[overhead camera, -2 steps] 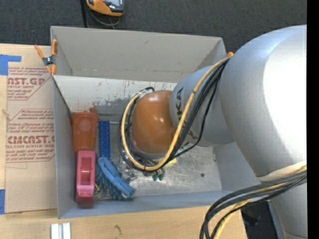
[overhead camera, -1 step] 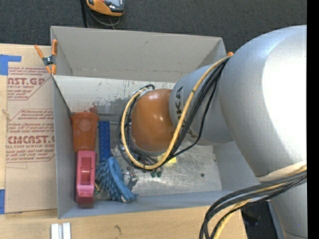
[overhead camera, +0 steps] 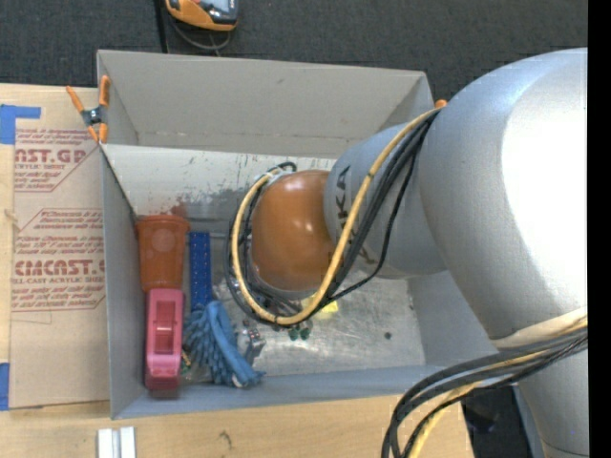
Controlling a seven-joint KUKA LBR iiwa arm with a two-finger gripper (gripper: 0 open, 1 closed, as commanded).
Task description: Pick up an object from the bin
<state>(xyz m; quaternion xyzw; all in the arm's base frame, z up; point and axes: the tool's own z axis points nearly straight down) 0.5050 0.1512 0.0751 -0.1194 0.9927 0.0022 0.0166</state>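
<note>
A blue brush [overhead camera: 221,349], bristly and rumpled, lies on the floor of the bin [overhead camera: 258,93] near its front wall, towards the view's left. The gripper [overhead camera: 252,332] is just beside the brush, at its right edge, and is seen as a little grey metal poking out from under the robot's wrist. Whether it is open or closed cannot be told, and nothing can be seen held in it.

Above the gripper sits the rounded orange cover [overhead camera: 291,229] of the wrist, ringed by yellow and black cables [overhead camera: 368,218]. It hides the middle of the bin floor.

Just left of the brush a pink tape dispenser [overhead camera: 163,337] lies along the bin's left wall. Behind the brush a long blue strip [overhead camera: 199,265] runs towards the back of the bin. Beside that strip, against the left wall, lies an orange cup [overhead camera: 161,246]. A small yellow scrap [overhead camera: 326,307] shows to the right of the gripper, at the cover's lower edge.

The large silver arm [overhead camera: 516,189] comes in from the view's right and covers the bin's right side.
</note>
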